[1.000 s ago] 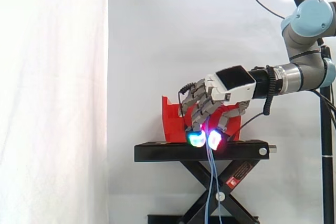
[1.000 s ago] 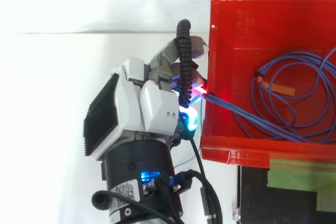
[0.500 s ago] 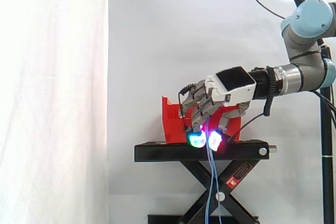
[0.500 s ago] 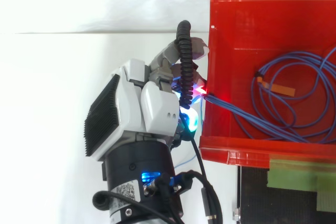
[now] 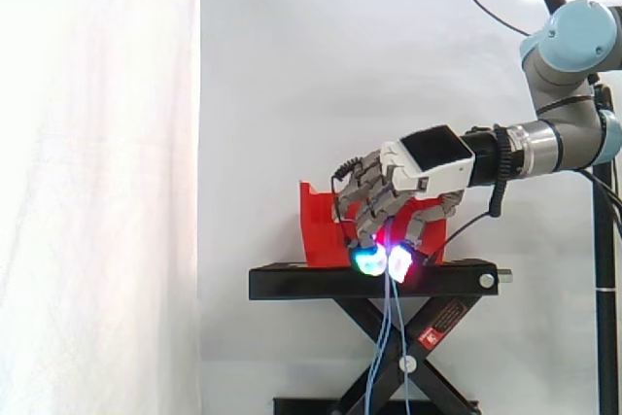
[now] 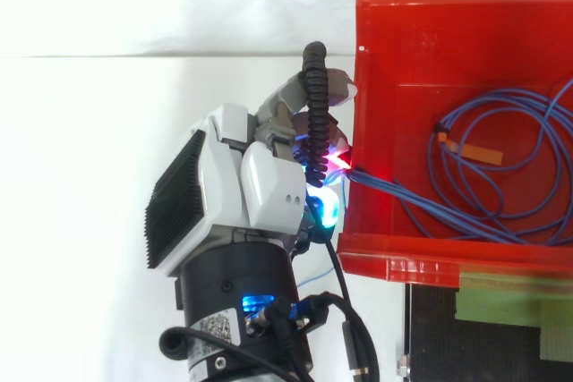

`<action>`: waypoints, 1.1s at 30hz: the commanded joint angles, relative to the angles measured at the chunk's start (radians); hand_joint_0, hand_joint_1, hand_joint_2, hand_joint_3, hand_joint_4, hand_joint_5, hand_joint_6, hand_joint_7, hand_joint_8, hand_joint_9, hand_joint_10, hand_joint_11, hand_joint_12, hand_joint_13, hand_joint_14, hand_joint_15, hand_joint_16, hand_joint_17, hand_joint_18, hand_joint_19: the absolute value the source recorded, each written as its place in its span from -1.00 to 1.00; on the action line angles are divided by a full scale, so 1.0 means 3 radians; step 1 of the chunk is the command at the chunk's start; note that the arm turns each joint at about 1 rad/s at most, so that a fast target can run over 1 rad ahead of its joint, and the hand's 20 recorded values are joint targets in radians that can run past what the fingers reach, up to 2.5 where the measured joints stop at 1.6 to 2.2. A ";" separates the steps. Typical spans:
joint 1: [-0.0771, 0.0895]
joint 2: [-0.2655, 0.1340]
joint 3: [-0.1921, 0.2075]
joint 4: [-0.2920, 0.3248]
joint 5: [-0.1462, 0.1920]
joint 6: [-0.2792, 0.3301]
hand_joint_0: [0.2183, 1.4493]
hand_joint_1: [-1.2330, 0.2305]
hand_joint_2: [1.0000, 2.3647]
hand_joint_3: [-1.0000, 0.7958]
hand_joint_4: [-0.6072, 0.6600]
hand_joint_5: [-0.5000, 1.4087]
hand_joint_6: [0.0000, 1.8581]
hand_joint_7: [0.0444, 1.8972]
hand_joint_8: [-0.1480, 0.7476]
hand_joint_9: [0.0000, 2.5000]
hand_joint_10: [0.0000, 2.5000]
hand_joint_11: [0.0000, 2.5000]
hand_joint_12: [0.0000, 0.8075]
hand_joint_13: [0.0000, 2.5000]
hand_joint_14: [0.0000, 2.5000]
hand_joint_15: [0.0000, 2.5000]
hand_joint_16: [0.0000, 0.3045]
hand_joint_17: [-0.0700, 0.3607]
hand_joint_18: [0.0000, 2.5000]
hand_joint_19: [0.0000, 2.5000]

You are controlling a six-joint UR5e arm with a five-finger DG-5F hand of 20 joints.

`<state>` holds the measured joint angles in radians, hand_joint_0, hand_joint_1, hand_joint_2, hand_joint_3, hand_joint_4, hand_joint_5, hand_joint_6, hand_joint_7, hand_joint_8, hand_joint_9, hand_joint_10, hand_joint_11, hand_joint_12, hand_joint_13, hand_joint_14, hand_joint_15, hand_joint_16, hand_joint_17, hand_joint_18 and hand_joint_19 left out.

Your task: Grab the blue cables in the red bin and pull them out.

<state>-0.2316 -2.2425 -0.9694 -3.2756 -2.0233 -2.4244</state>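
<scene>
The red bin (image 6: 421, 60) stands on the black stand (image 5: 374, 281). Inside it lie coiled blue cables (image 6: 501, 167), and a few strands run over the bin's left wall (image 6: 350, 176) to the hand. The hand (image 6: 260, 190) sits just outside that wall, its fingers curled down and pinching the strands between glowing fingertips (image 5: 367, 259). In the side view the hand (image 5: 408, 182) is in front of the bin (image 5: 316, 225), and the blue cables (image 5: 381, 347) hang from it below the stand's top.
A scissor lift (image 5: 394, 357) carries the stand. A white curtain (image 5: 97, 182) hangs behind and to the left. Green tape (image 6: 501, 297) lies on the stand's dark top below the bin in the top view.
The hand has dropped slightly, still holding the strands. The hanging cables have swung a bit to the left.
</scene>
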 commanded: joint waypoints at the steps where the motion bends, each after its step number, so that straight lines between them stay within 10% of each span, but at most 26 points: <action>1: 0.0000 -0.0001 -0.0005 -0.0008 0.0000 0.0000 0.11 -0.56 -1.00 -1.00 0.25 0.50 -0.60 -0.11 -0.04 -0.12 -0.98 -0.29 -0.12 -0.37 -0.98 -0.59 -0.67 -0.15 -0.42 -0.43; 23: 0.0041 0.0004 -0.0005 -0.0070 0.0020 0.0020 0.13 -0.54 -1.00 -1.00 0.25 0.49 -0.54 -0.14 -0.04 -0.12 -0.98 -0.30 -0.12 -0.36 -0.98 -0.58 -0.67 -0.16 -0.41 -0.43; 33: 0.0102 0.0004 0.0061 -0.0259 0.0015 0.0716 0.13 -0.54 -1.00 -1.00 0.26 0.49 -0.54 -0.14 -0.04 -0.12 -0.98 -0.30 -0.12 -0.37 -0.98 -0.58 -0.67 -0.16 -0.41 -0.43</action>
<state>-0.2066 -2.2412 -0.9562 -3.3390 -2.0177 -2.3035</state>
